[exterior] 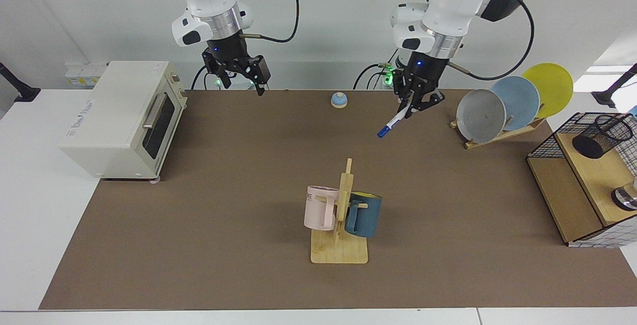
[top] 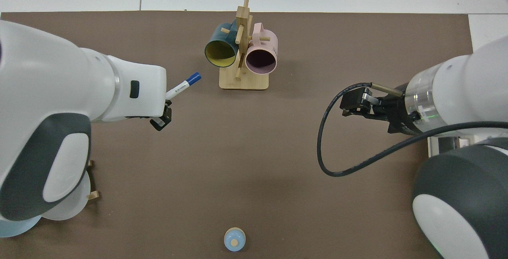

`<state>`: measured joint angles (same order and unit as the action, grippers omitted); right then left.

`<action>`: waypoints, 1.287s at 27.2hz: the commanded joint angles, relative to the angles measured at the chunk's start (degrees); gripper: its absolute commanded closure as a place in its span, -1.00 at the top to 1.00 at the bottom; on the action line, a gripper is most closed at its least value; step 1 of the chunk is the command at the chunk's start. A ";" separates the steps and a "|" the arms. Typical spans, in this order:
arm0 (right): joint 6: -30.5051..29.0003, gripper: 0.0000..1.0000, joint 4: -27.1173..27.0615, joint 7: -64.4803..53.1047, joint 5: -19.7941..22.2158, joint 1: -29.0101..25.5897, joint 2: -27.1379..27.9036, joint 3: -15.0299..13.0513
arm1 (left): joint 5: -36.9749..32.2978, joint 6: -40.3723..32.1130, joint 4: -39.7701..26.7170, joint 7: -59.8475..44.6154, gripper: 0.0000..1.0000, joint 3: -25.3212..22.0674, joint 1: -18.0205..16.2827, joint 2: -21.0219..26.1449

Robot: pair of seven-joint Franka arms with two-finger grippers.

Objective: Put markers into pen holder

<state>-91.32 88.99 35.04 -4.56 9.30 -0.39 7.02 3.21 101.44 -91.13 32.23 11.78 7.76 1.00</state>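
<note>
A slim white marker [exterior: 394, 121] with a blue cap hangs tilted, cap down, from my left gripper [exterior: 414, 106], which is shut on its upper end above the mat's far right part. From above, the marker [top: 183, 86] sticks out of the left gripper [top: 163, 108], cap toward the mug stand. The pen holder [exterior: 599, 136], a small black mesh cup, stands on the wooden shelf at the facing view's far right, well apart from the marker. My right gripper [exterior: 244, 84] hovers open and empty by the toaster oven; it shows from above as the right gripper [top: 347, 102].
A white toaster oven [exterior: 122, 118] sits at one end. A wooden stand [exterior: 340, 225] holds a pink and a blue mug mid-mat. Nearby are a plate rack [exterior: 507, 103], a wire basket frame [exterior: 550, 143] around the shelf, and a small blue bell [exterior: 339, 99].
</note>
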 commanded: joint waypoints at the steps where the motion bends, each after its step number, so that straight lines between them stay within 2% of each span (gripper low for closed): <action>1: -0.44 1.00 1.62 -9.80 2.00 -1.82 -1.19 0.45 | -4.43 -4.93 0.69 -0.59 -1.00 0.53 -3.19 -1.79; 3: -0.79 1.00 1.62 -13.66 2.18 -2.27 -1.11 0.37 | -6.54 -6.42 1.74 -0.59 -1.00 0.44 -4.33 -1.79; 9: -0.70 1.00 1.45 -21.05 6.84 -3.15 -0.84 0.45 | -10.14 -8.88 2.98 0.90 -1.00 0.44 -9.34 -1.43; 13: -0.79 1.00 0.92 -21.59 7.63 -3.23 -0.49 0.45 | -17.87 -9.24 3.33 7.66 -1.00 0.44 -11.89 -1.35; 18: -0.53 1.00 0.57 -22.38 8.16 -3.50 -0.14 0.45 | -27.80 -9.24 5.09 15.22 -1.00 0.44 -14.09 -0.82; 22: 0.35 1.00 -0.13 -23.34 8.95 -3.58 0.04 0.45 | -32.64 -8.80 5.18 21.72 -1.00 0.44 -16.20 -1.08; 27: 2.19 1.00 -1.36 -24.40 8.60 -3.67 0.48 0.28 | -40.37 -8.45 6.23 25.51 -1.00 0.35 -16.82 -1.08; 31: 4.65 1.00 -3.38 -24.49 7.98 -4.46 1.27 0.10 | -45.12 -7.58 6.23 29.28 -1.00 0.35 -18.74 -1.00; 35: 7.29 1.00 -5.93 -24.23 7.90 -4.55 2.58 0.10 | -48.29 -3.80 6.23 35.79 -1.00 0.35 -21.38 -0.82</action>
<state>-87.77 87.41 12.81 3.50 5.83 -0.09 6.74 -41.85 94.54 -85.97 61.51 11.54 -10.29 -0.53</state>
